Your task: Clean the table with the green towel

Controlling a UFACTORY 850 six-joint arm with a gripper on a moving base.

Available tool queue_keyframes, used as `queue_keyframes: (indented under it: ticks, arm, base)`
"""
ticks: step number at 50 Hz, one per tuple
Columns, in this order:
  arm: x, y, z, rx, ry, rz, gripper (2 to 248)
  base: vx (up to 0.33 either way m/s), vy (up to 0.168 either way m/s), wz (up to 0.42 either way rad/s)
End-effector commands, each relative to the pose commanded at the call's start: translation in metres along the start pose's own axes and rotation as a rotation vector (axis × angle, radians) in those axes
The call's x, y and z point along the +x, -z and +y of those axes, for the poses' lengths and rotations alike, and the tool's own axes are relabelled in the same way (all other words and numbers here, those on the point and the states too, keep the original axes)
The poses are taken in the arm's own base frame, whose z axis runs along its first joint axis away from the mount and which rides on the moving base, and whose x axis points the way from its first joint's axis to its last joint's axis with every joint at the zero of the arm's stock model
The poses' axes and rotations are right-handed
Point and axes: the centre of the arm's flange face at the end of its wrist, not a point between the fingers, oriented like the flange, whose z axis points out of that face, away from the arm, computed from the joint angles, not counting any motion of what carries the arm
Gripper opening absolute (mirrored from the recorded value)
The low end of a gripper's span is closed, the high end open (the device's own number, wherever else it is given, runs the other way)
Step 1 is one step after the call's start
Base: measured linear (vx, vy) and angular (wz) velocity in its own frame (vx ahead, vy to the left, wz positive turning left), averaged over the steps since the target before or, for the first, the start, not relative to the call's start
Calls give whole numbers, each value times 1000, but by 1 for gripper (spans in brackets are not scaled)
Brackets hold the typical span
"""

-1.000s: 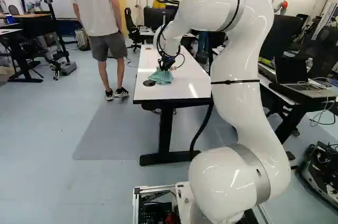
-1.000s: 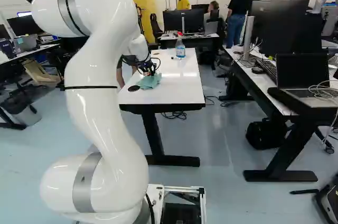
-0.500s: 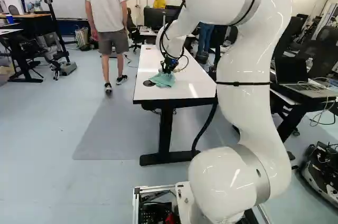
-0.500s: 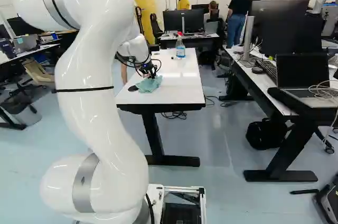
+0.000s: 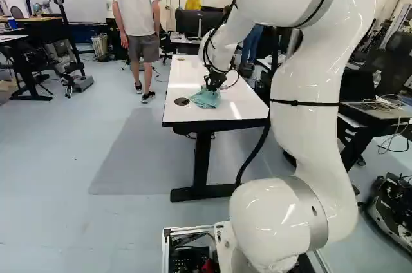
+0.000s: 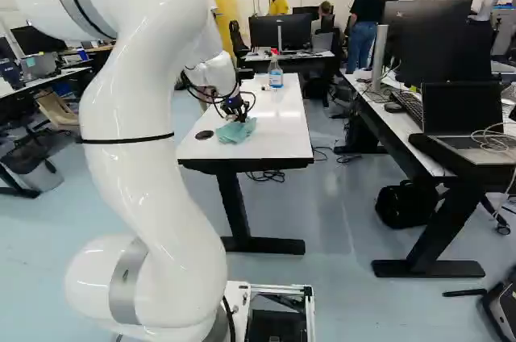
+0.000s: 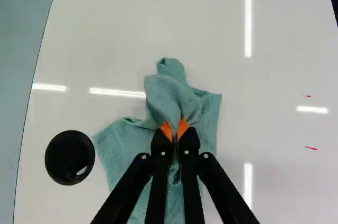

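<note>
Near the front end of the white table (image 5: 177, 113), my gripper (image 5: 214, 85) stands over the crumpled green towel (image 5: 206, 100), which lies on the tabletop. In the wrist view both orange pads of the gripper (image 7: 175, 131) pinch a raised fold of the towel (image 7: 124, 142) from two sides. The cloth spreads out flat around and under the fingers. Two small red marks, one (image 7: 311, 148) longer than the other (image 7: 308, 96), show on the white surface, apart from the towel.
A round black disc (image 7: 69, 157) is in the tabletop close beside the towel. Farther back on the table stands a spray bottle (image 6: 276, 76). To the right, a dark desk carries a laptop (image 6: 463, 116) and monitors.
The arm has swung a little to the right in the base views. The towel has slid with the gripper across the tabletop, away from the black disc. The base has not moved.
</note>
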Motion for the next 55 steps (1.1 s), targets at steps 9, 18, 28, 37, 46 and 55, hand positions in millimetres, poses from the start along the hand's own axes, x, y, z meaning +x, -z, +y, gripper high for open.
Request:
queue_keyframes:
  ticks: [9, 18, 28, 37, 46, 55]
  arm:
    - [-6, 4, 16, -13, -24, -5, 31]
    - [-7, 8, 20, -17, -29, -1, 31]
    - [-4, 20, 20, -17, -29, 18, 31]
    - [-2, 32, 20, -17, -29, 36, 31]
    - [-7, 49, 23, -21, -34, 51, 31]
    - [-19, 58, 29, -27, -45, 46, 31]
  base:
    - [0, 0, 0]
    - [0, 0, 0]
    - [0, 0, 0]
    - [0, 0, 0]
    - [0, 0, 0]
    - [0, 0, 0]
